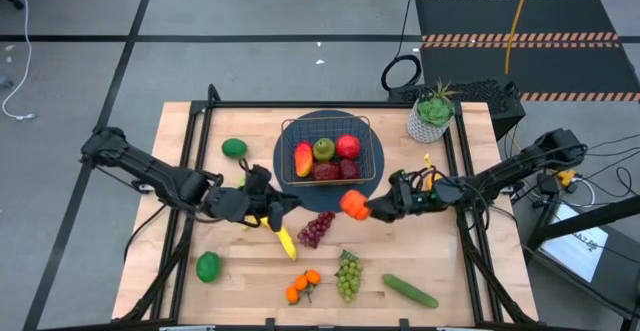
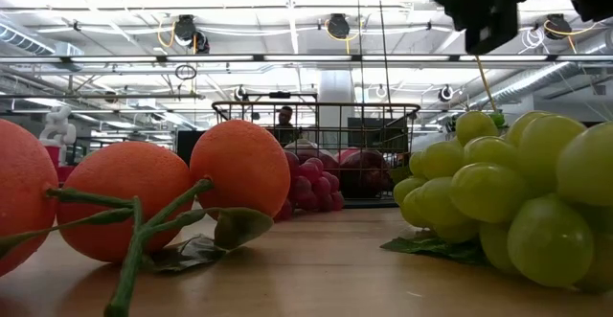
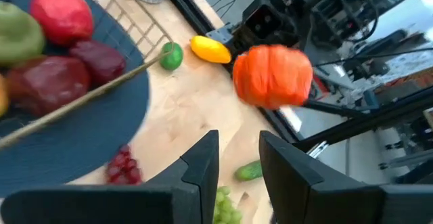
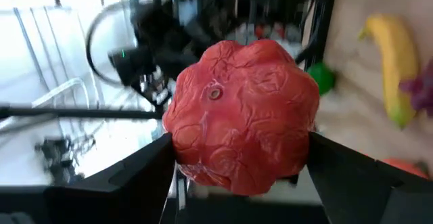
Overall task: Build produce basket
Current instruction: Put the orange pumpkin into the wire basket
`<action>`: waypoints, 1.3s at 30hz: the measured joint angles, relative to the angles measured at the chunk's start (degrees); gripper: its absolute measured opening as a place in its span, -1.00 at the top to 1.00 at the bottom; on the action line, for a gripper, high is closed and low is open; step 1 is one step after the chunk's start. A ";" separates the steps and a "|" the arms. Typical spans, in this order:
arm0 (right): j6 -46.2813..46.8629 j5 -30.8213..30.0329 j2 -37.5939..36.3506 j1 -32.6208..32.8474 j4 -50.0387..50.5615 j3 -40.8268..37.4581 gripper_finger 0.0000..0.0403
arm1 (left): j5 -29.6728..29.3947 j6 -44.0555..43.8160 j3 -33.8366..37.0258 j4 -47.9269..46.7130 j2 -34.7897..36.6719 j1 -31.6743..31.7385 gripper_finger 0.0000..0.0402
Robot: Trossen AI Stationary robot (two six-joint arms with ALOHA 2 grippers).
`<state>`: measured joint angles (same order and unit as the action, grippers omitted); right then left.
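Lying banana points diagonally past basket.

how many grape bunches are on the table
2: a purple bunch on the wood just in front of the basket, and a green bunch nearer the front edge beside the cucumber. More may be hidden inside the basket.

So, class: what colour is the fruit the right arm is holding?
Orange-red fruit; clearest in the right wrist view.

One camera looks straight down on the whole table. One sits low on it, very near the oranges. Two ride the wrists, maybe both seeing the orange pepper.
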<state>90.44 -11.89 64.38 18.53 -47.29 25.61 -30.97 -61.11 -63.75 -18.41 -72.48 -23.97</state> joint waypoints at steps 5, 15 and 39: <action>-7.15 -4.63 0.00 -2.54 -1.87 0.01 -0.50 | -0.09 1.04 0.00 -7.41 4.84 0.00 0.47; -18.95 -6.09 0.00 -9.49 3.54 9.20 -0.50 | 0.96 9.90 0.00 -21.01 13.36 3.33 0.47; -32.09 -3.68 8.03 -26.23 67.49 33.74 -0.50 | 15.71 24.77 0.04 -35.37 16.17 12.36 0.47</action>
<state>58.36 -15.57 72.41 -7.69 20.20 59.34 -15.26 -36.34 -63.70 -53.78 -56.31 -11.61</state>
